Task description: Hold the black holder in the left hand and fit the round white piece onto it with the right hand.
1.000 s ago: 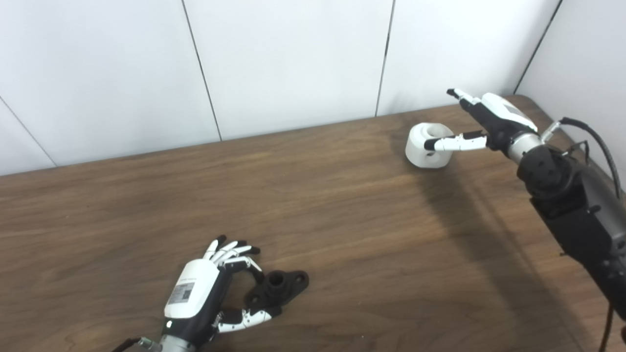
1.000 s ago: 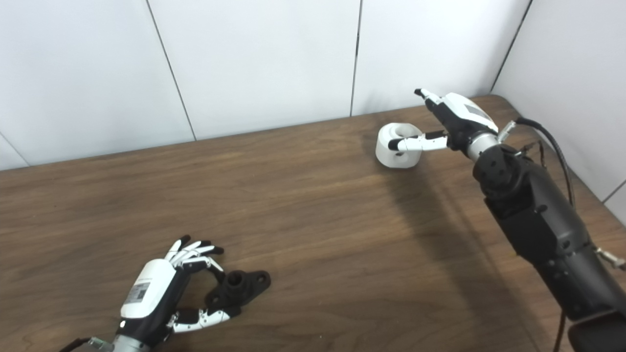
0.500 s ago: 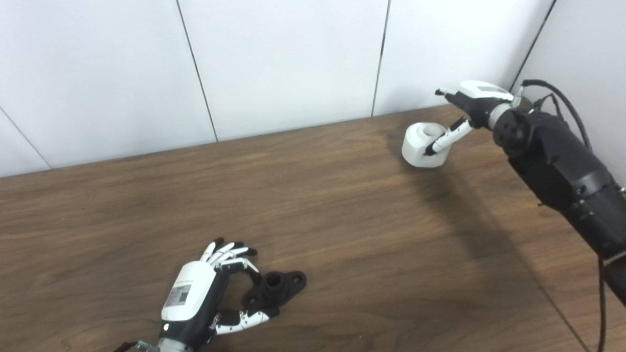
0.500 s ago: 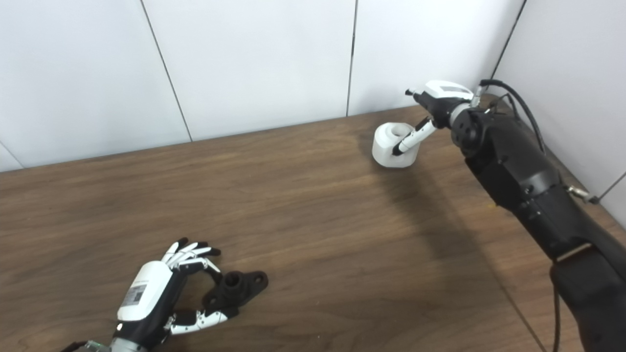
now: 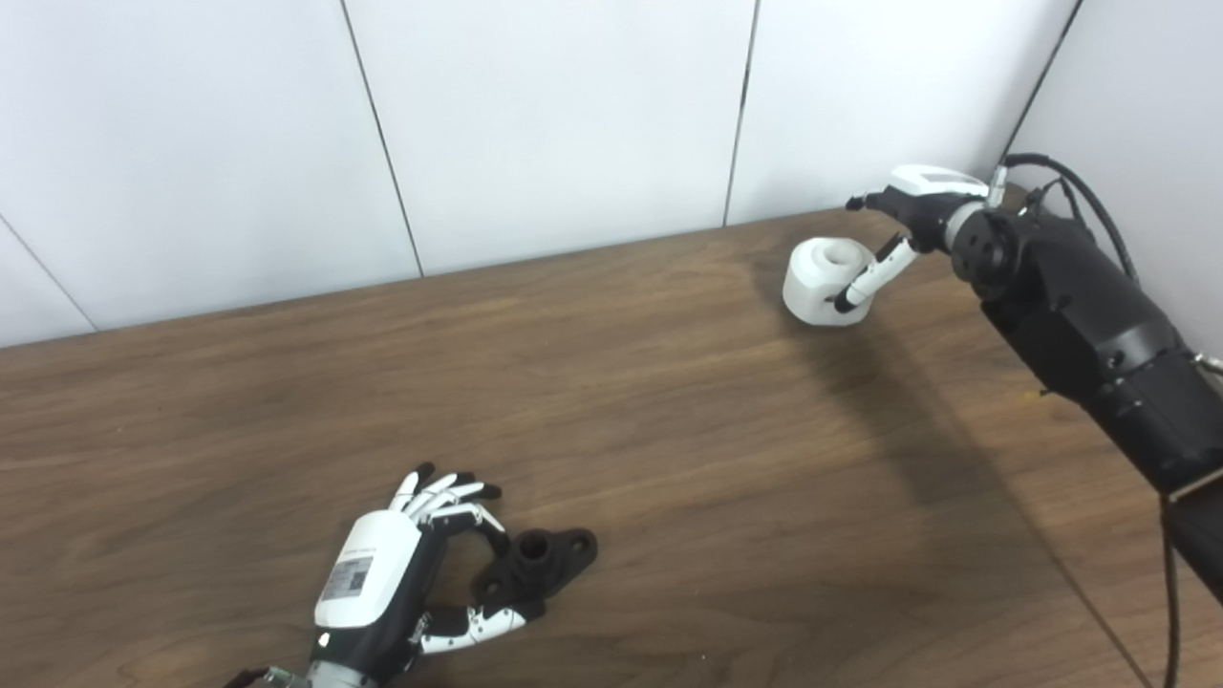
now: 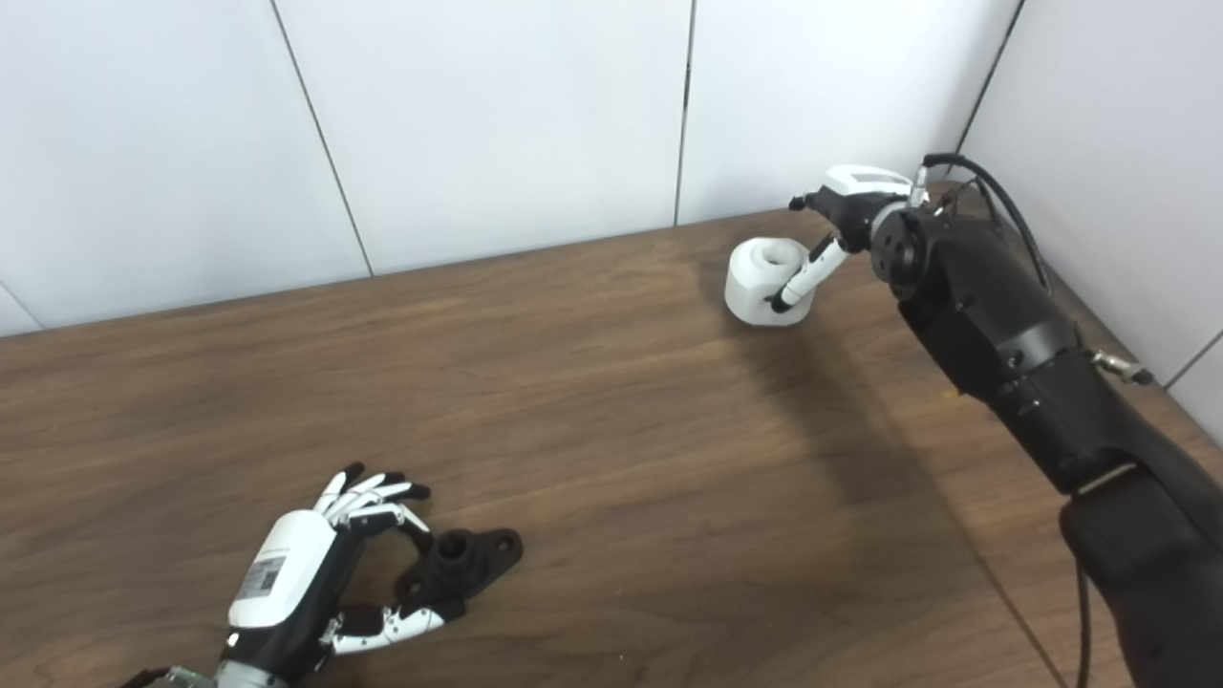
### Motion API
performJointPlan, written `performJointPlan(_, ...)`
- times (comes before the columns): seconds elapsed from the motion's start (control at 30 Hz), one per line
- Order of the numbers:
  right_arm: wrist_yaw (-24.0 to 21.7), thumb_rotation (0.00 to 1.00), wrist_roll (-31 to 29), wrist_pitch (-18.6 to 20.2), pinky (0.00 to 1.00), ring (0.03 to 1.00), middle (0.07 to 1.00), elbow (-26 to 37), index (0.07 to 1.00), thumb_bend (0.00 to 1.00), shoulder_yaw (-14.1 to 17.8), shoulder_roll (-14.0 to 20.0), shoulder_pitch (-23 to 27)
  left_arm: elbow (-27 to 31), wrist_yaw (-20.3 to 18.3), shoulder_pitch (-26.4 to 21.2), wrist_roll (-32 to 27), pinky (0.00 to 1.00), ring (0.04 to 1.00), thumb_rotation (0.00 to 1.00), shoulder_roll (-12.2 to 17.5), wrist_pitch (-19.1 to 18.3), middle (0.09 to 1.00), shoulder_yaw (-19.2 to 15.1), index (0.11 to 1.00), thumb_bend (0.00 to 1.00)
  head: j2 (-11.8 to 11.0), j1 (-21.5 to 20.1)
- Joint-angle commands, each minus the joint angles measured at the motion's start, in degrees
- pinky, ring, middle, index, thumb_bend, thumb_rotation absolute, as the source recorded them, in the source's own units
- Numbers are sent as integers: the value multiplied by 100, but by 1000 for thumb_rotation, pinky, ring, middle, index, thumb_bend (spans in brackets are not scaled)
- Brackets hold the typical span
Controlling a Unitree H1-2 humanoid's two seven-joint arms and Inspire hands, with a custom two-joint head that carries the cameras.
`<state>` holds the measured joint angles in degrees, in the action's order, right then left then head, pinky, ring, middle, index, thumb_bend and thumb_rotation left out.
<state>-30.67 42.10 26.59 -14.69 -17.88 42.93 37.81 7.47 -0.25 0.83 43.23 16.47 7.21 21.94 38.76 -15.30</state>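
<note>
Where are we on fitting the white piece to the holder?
Early. Nothing is joined yet: the black holder lies on the table near the front, the round white piece far off by the back wall. In hand: the left hand cups the holder, its fingers not closed on it, and the right hand has its thumb against the white piece. Left: grip, lift, bring together, fit.

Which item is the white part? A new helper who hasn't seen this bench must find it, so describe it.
On the brown wooden table, look to the far right corner by the white wall panels. There sits the round white piece, a squat cylinder with a hole in its top, at the right hand. It is the only white object; the flat black holder lies near the front by the left hand.
</note>
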Motion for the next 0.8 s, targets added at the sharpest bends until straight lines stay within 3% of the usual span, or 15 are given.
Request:
performJointPlan(0.0, 59, 395, 105, -22, 1000, 1000, 929, 86, 870, 895, 73, 156, 362, -115, -253, 88, 163, 997, 870, 49, 17, -122, 796, 108, 487, 521, 1, 28)
performJointPlan(0.47, 226, 345, -59, -185, 1000, 998, 901, 11, 758, 852, 164, 128, 238, -182, -211, 76, 253, 1000, 874, 50, -30, -140, 796, 135, 487, 521, -114, 129)
performJointPlan(0.77, 281, 332, -111, -279, 1000, 992, 890, -45, 743, 842, 204, 138, 190, -195, -178, 69, 309, 1000, 869, 50, -49, -115, 793, 162, 487, 521, -105, 159)
